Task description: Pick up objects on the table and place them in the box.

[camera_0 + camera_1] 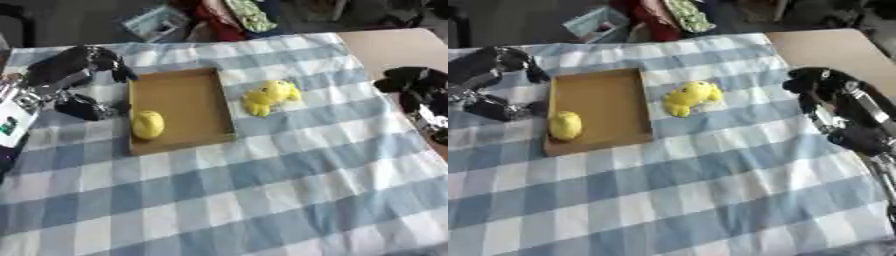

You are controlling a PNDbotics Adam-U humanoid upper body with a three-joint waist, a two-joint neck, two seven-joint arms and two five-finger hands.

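A counter draped in a soft blue-and-white checked cloth fills the scene. Next in size is a shallow rectangular cardboard box, tan and flat-walled, which lies just to the right of the robot's left hand. That hand is black with silver joints and hovers at the box's left wall, its fingers relaxed and spread apart, closed on nothing. The right hand, equally black and glossy, sits at the right edge of the cloth, well apart from the box; its fingers hang loosely curved and hold nothing. A lumpy yellow plush toy, soft and rounded, lies on the cloth between the box and the right hand, just beside the box's right wall. Smallest is a smooth yellow lemon-shaped object, oval, resting inside the box at its near left corner, below the left hand.
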